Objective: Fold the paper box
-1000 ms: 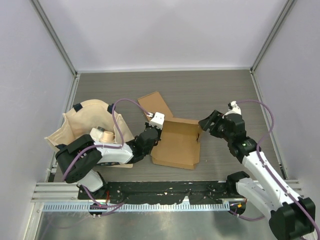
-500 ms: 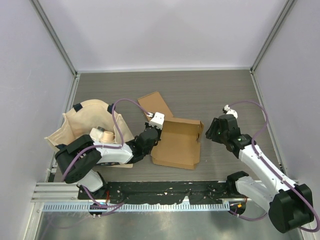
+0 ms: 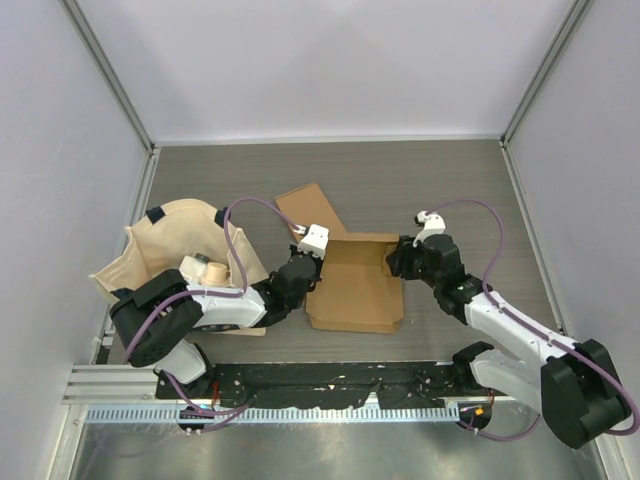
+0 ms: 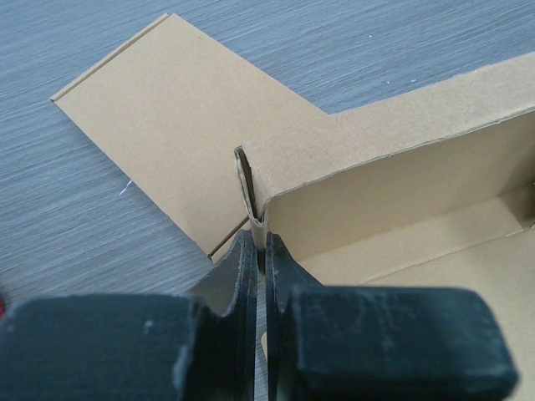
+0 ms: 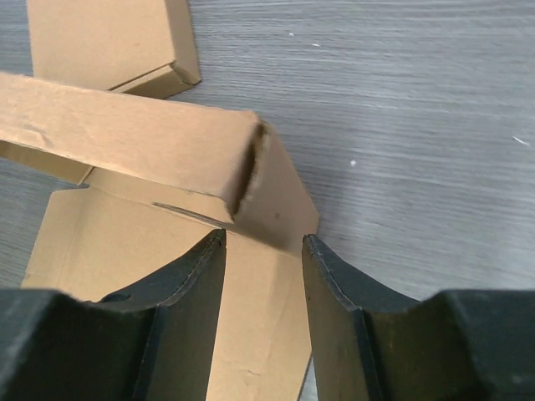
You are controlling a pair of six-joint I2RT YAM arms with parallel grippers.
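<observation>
The paper box is brown cardboard, lying open in the middle of the table with a separate, closed box lying toward the back left. My left gripper is shut on the box's left corner wall; in the left wrist view the folded corner is pinched between the fingertips. My right gripper hovers over the box's right back corner. It is open there, its fingers straddling the slanted right side flap without pressing on it. The back wall stands upright.
A beige cloth bag lies at the left, close behind my left arm, with a small tan roll on it. Grey walls close in the table on three sides. A metal rail runs along the near edge.
My right arm has swung left from beside the box to its right back corner, and its jaws have narrowed. The left gripper has kept its grip and place.
</observation>
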